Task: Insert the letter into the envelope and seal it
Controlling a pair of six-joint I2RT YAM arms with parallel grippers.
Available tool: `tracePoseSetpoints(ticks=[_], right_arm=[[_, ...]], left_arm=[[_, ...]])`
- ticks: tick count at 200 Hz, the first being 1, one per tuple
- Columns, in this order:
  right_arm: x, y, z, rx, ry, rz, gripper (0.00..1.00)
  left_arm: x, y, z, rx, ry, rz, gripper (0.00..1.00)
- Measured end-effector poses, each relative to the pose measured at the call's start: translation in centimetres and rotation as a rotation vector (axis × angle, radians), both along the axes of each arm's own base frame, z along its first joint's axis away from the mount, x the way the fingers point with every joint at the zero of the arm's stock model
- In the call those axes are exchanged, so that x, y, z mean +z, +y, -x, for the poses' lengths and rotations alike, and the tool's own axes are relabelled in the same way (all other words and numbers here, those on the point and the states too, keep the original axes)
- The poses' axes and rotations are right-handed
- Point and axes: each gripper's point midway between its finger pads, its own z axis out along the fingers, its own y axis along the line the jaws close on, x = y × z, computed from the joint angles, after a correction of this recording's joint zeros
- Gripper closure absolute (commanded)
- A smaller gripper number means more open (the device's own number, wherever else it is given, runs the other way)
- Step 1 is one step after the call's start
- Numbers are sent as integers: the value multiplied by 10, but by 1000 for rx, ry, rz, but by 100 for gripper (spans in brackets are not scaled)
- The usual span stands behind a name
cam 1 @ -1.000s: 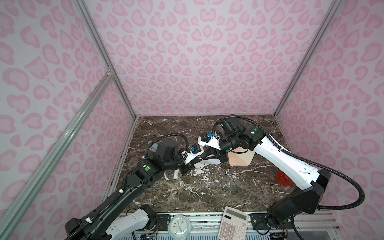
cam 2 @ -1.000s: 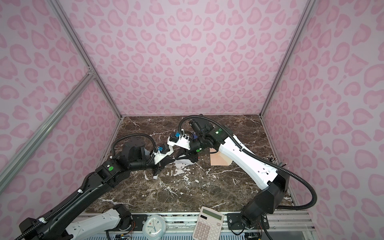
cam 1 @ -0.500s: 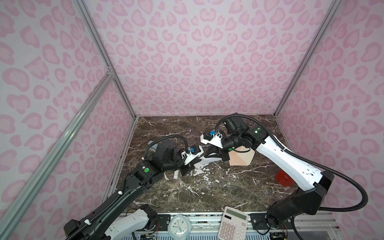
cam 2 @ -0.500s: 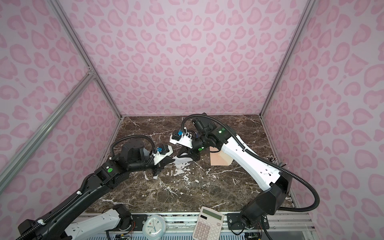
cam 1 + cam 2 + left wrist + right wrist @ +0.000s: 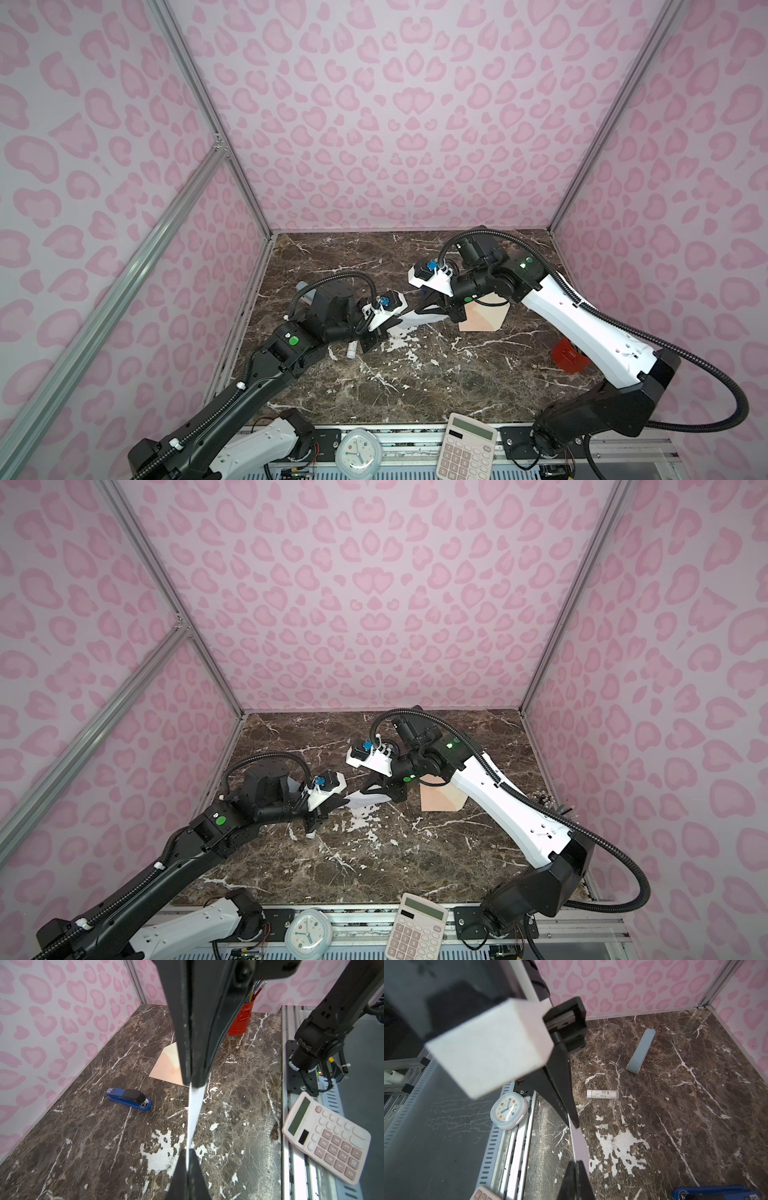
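1. Jaws: I find the left jaws and the right jaws both clamped on the letter, one at each end.
2. The letter hangs between them, above the worktop.
3. The envelope lies flat on the worktop, partly under the right arm, beside the right jaws.

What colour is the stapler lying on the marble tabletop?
Blue with a black top; the stapler shows best in the left wrist view.
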Motion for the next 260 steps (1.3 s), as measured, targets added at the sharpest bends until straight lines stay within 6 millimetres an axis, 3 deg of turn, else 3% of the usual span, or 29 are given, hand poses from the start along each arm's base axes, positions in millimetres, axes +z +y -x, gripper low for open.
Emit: tracePoseSetpoints(ticks=[79,87,95,124,144,172,229,260], right_arm=[[2,-16,1,-45,-3,0,100],[2,-18,1,-50,-4,2,96],[2,-20,0,-62,-9,4,100],[1,-26,0,-82,-14,6,100],[0,-29,-2,-103,-21,8,84],[2,-39,-9,-168,-47,3,74],[18,-52,-32,-319,-114,-95,68],[13,-58,-43,-400,-122,-115,67]], left_arm=[[-2,0,-3,-3,2,-2,96],[-2,1,-3,1,2,-5,96],[-4,2,-4,9,7,-14,96],[-5,3,-4,6,13,-16,96],[-6,3,-4,6,18,-18,96],[-14,7,-6,28,43,-43,96],[-20,11,-12,63,87,-66,96],[-26,16,-26,135,162,-56,96]])
